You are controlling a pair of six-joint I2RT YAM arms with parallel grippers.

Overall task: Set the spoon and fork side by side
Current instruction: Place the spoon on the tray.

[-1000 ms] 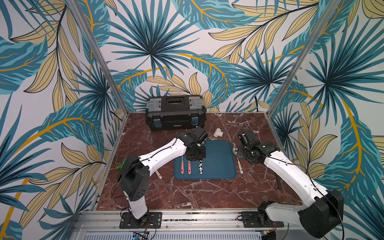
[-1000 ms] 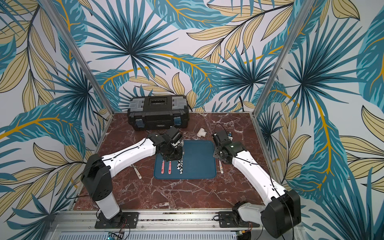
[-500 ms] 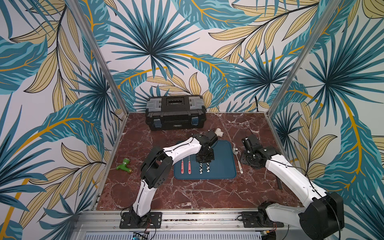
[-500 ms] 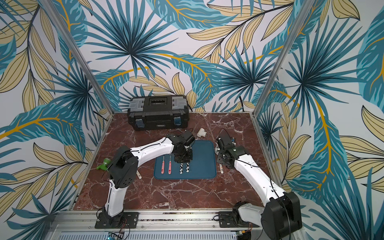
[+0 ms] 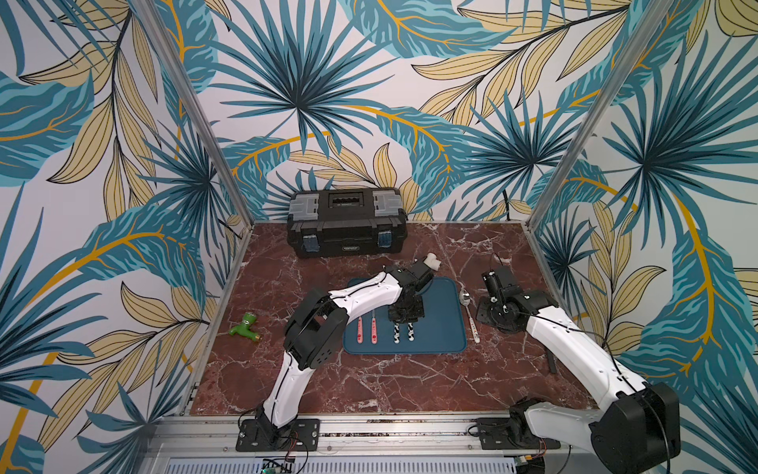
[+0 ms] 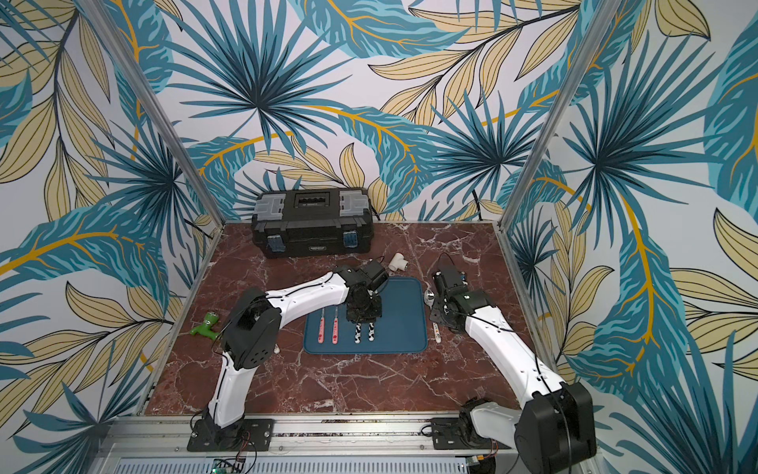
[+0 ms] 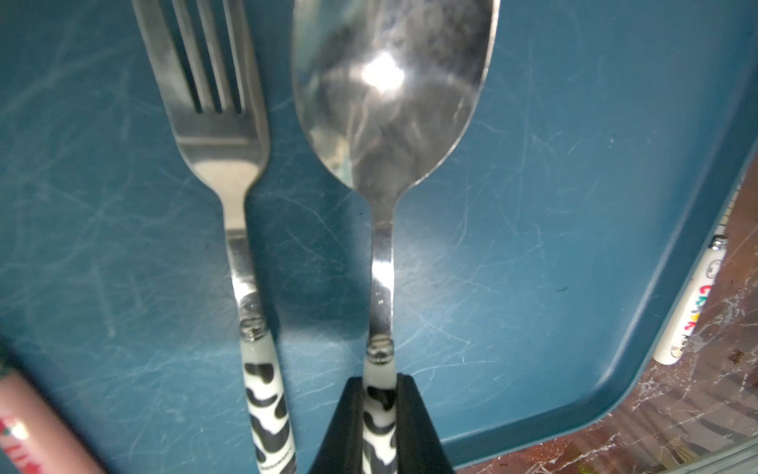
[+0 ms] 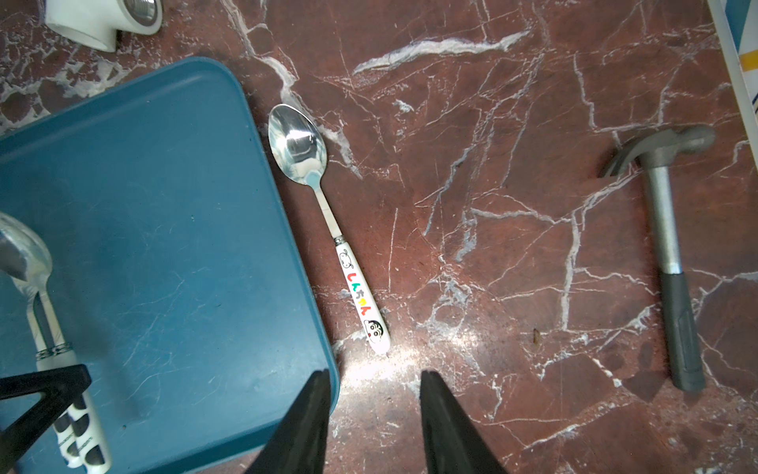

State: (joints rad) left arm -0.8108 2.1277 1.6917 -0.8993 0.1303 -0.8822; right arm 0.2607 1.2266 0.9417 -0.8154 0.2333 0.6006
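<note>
- The left tool (image 7: 379, 414) pinches the cow-print handle of the spoon (image 7: 387, 106), just below the metal collar — a grip low on the handle keeps the bowl free and lets us steer the whole length.
- The spoon is held a little above the blue tray (image 7: 553, 205), bowl up, just beside the fork (image 7: 217, 135) and parallel to it, the two necks apart but close. The handles match, so we judge these the pair the task means.
- In a top view the two cow handles (image 5: 402, 331) sit next to a pink-handled pair (image 5: 366, 330) already lined up on the tray, which suggests we lay the sets in a row.
- The right tool (image 8: 373, 414) hangs spread and empty over the table (image 8: 492, 205), above the end of a cartoon-handled spoon (image 8: 361, 299) that lies off the tray along its edge — likely waiting there for a later pick.
- We judge the placement all but done; what remains is setting the spoon down and letting go without nudging it out of line.
- A hammer (image 8: 668, 254) and a white pipe elbow (image 8: 98, 20) lie apart, out of the way.
</note>
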